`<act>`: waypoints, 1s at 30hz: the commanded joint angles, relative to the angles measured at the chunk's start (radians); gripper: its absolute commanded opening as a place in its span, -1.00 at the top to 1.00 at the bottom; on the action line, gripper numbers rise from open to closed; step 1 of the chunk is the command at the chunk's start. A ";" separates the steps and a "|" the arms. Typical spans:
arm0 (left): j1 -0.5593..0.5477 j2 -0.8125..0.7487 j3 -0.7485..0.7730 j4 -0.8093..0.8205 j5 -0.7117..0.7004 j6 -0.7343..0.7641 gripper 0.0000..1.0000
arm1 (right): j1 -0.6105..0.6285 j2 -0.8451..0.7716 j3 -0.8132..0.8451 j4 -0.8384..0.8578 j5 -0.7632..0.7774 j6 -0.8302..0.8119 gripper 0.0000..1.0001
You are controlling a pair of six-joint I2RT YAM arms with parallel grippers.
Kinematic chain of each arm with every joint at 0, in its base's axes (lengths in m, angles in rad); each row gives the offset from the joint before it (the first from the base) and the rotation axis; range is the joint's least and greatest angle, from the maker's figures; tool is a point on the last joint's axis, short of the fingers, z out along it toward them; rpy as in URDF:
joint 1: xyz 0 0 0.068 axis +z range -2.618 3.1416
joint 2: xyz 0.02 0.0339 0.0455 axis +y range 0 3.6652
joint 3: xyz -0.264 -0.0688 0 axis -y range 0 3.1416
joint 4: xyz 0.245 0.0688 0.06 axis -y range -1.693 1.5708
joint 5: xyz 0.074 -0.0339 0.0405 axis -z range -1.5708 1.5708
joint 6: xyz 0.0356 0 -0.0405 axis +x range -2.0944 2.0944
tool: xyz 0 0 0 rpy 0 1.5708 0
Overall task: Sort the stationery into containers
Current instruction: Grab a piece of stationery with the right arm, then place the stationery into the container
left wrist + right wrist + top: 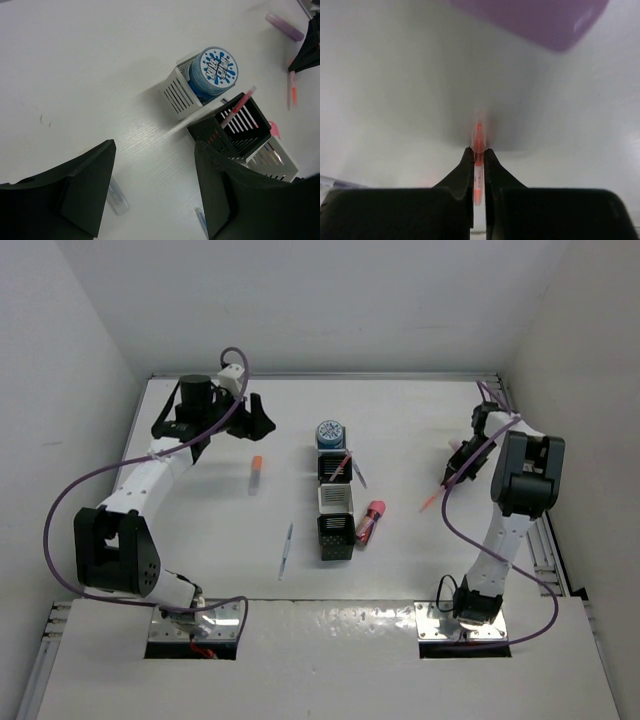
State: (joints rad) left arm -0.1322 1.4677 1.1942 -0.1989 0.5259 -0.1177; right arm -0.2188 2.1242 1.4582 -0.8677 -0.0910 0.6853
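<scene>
One thin orange-and-clear plastic pen (478, 134) is sitting pinched in the right gripper (478, 153), right of the middle of the tabletop (420, 420) and about halfway between its far and near edges. The two black fingers are closing on it until only the pen's own width is left between them. By its looks the pen is light, stiff and smooth, so it is likely pivoting or slipping easily in so narrow a pinch, and a hold nearer mid-barrel is probably the steadier one. Whether its tip is touching the tabletop I cannot tell. The left gripper (155, 190) is hanging wide open and empty toward the far edge, left of the middle. It is near a white stick with an orange cap (256, 475) and apart from the joined row of small square black mesh and white cups (335, 502) at mid-tabletop.
</scene>
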 commanded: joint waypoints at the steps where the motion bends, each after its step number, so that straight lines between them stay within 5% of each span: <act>1: 0.026 -0.064 0.005 0.021 0.026 -0.028 -0.40 | 0.001 -0.128 -0.045 -0.016 -0.073 0.020 1.00; 5: 0.043 -0.133 -0.033 0.059 0.031 -0.037 -0.44 | 0.012 -0.266 -0.068 -0.021 -0.142 0.022 1.00; 8: 0.057 -0.193 -0.070 0.076 0.019 -0.040 -0.68 | 0.047 -0.381 -0.076 0.041 -0.173 0.002 1.00; 10: 0.066 -0.217 -0.085 0.056 -0.012 -0.046 -0.97 | 0.085 -0.472 -0.082 0.125 -0.132 -0.018 1.00; 16: 0.098 -0.242 -0.123 0.012 -0.004 -0.075 -1.00 | 0.360 -0.622 -0.065 0.396 0.087 -0.171 1.00; 19: 0.115 -0.239 -0.137 -0.017 0.013 -0.083 -1.00 | 0.514 -0.638 -0.075 0.546 0.151 -0.265 1.00; 30: 0.172 -0.287 -0.240 0.035 0.054 -0.099 -1.00 | 0.777 -0.463 0.016 0.697 0.298 -0.417 1.00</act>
State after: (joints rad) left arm 0.0280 1.2194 0.9516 -0.1974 0.5430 -0.2195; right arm 0.4950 1.6363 1.4269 -0.2531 0.1413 0.3302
